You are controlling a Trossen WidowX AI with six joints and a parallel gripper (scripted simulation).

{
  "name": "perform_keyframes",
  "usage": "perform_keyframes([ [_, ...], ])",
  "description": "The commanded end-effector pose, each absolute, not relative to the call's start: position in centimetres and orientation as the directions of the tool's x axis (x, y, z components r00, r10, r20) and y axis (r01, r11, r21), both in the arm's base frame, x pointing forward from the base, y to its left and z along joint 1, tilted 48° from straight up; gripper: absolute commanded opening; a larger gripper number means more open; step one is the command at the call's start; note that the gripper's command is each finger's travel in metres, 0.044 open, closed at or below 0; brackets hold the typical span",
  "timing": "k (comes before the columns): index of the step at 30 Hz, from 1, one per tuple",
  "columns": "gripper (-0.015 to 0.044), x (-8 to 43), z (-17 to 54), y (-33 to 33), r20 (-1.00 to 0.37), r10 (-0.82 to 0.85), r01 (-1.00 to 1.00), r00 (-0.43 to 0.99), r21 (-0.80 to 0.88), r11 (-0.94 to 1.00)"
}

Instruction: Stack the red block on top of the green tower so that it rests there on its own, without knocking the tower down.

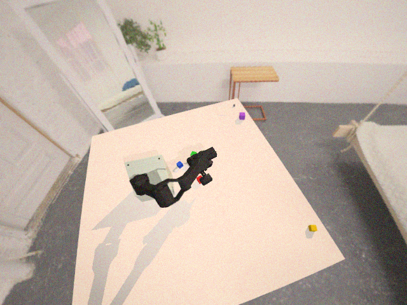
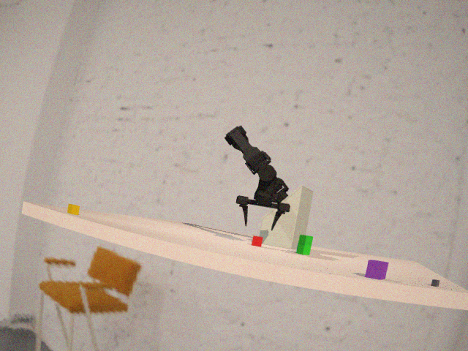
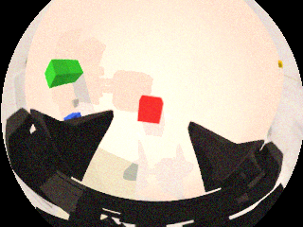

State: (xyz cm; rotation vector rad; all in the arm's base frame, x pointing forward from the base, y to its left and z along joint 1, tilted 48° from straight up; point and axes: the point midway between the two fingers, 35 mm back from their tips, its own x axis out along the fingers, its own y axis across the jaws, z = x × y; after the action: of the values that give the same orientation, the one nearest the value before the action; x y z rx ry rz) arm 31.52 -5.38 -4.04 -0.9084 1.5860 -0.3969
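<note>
Your gripper hangs above the table with its jaws spread wide and nothing between them, fingertips pointing down. The red block sits on the table right below, framed between the fingers in the wrist view. The green tower stands upright near the red block, apart from it. A blue block lies beside the tower.
</note>
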Motion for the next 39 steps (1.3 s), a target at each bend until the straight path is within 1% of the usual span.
perform_keyframes([
  [1,0.0440,31.1,-5.0,-6.3,-0.671,-0.741,-0.341,0.005,-0.698,0.630],
  [39,0.0440,31.0,-7.8,-9.4,-0.670,-0.743,-0.341,0.005,-0.699,0.628],
])
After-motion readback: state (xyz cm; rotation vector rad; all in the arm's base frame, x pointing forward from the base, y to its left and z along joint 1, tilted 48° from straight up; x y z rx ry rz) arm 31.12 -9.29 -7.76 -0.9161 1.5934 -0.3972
